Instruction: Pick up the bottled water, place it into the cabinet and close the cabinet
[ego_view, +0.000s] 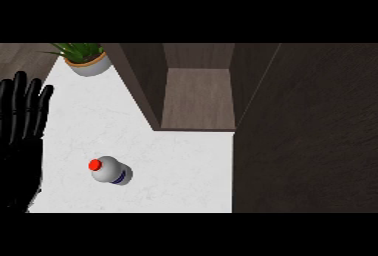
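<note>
Small white plastic water bottle (112, 171): red cap, blue band w/ label approx. mid-body. White marble-look countertop (96, 125): faint grey veining throughout. Open dark-brown wooden cabinet (196, 95): interior panels lighter grey-brown, vertical grain visible; ext. faces near-black brown. Small round pale-grey pot w/ tan rim (87, 64): holds green spiky-leaf plant. Black robot left hand (21, 125): uniform glossy black, no markings, at view's left edge.

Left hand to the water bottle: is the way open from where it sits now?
Probably yes. The left hand rests open at the view's left edge, and only bare white counter lies between it and the bottled water, which stands upright and untouched.
</note>
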